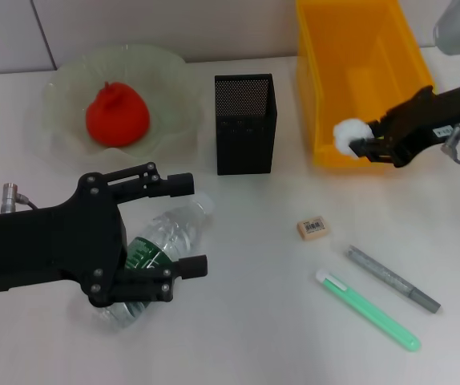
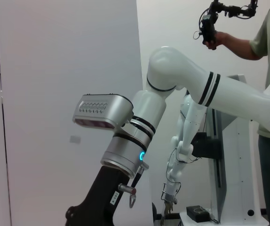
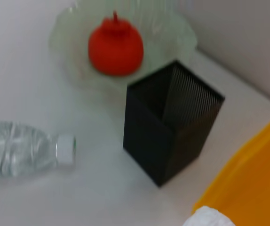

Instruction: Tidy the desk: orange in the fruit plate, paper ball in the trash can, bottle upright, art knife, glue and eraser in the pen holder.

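- The paper ball (image 1: 347,134) is clenched in the right pincer (image 1: 358,141), held right at the front wall of the trash can (image 1: 358,48), at two o'clock on the bench (image 1: 238,321).
- The left pincer (image 1: 188,226) is spread wide well above the bottle (image 1: 162,245), empty; the bottle is lying flat at eight o'clock, cap pointing toward the pen holder (image 1: 246,124).
- The orange (image 1: 117,115) is seen resting in the fruit plate (image 1: 62,104), at eleven o'clock.
- The eraser (image 1: 312,228) is lying at four o'clock, near a grey pen-like item (image 1: 393,279) and a green one (image 1: 368,310), possibly the knife and glue.
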Motion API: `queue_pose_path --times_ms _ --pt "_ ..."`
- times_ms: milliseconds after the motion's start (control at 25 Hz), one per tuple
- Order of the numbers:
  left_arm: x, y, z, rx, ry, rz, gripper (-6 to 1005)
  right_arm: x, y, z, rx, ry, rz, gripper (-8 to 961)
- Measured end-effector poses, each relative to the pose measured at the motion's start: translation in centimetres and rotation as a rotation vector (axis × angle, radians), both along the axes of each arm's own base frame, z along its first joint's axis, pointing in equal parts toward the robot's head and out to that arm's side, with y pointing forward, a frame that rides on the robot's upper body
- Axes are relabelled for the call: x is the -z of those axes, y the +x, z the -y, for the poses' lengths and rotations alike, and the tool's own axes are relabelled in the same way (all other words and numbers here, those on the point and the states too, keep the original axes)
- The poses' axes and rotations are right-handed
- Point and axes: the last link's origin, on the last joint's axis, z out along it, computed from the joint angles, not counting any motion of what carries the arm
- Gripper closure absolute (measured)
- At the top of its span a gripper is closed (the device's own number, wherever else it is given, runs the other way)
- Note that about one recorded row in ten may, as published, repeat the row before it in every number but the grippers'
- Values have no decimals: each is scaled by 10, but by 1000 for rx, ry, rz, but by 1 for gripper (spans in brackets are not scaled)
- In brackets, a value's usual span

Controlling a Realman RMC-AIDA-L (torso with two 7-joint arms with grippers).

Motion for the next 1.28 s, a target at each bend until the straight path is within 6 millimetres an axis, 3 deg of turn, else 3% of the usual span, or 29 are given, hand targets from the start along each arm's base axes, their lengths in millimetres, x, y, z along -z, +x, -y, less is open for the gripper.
queue_pose_path --times_ms 400,880,1280 --pt "3 1 2 6 -13 -2 225 -20 4 -7 -136 134 -191 697" --pt "4 -1 2 -6 -19 -1 228 -37 39 -32 -124 308 -264 697" --pt "6 -2 2 -7 -18 1 230 -36 61 -51 -96 359 -324 698"
